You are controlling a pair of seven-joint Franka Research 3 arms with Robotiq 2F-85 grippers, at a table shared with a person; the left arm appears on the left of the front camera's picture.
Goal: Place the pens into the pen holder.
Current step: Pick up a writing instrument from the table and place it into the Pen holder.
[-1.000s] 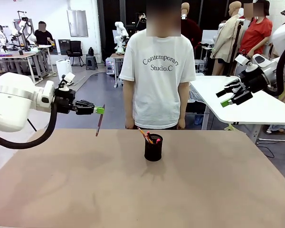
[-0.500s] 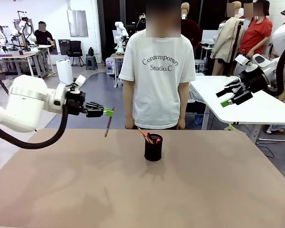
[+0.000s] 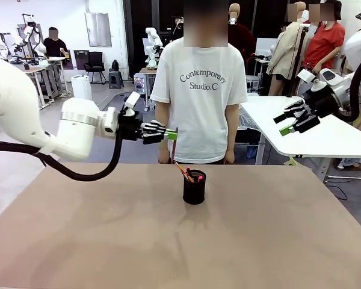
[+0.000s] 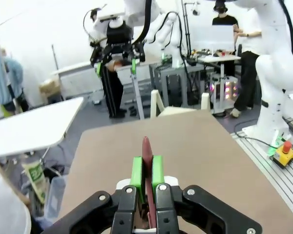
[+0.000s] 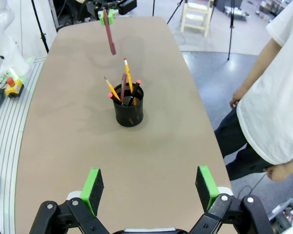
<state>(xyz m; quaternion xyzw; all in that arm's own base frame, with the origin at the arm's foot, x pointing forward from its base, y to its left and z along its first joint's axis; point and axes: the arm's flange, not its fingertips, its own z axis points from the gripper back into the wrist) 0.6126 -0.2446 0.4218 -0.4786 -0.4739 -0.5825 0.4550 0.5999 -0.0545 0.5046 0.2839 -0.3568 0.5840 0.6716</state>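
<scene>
Item: dark red pen (image 5: 109,38), hanging upright in the air, up-table of the pen holder (image 5: 128,111); light, stiff, slick. Pinched near its top by left gripper (image 3: 170,133). Right gripper (image 5: 150,189) spread, empty. Holder already keeps several pens (image 5: 128,78)

Pencils (image 5: 127,78) upright in pen holder (image 5: 128,111)
</scene>
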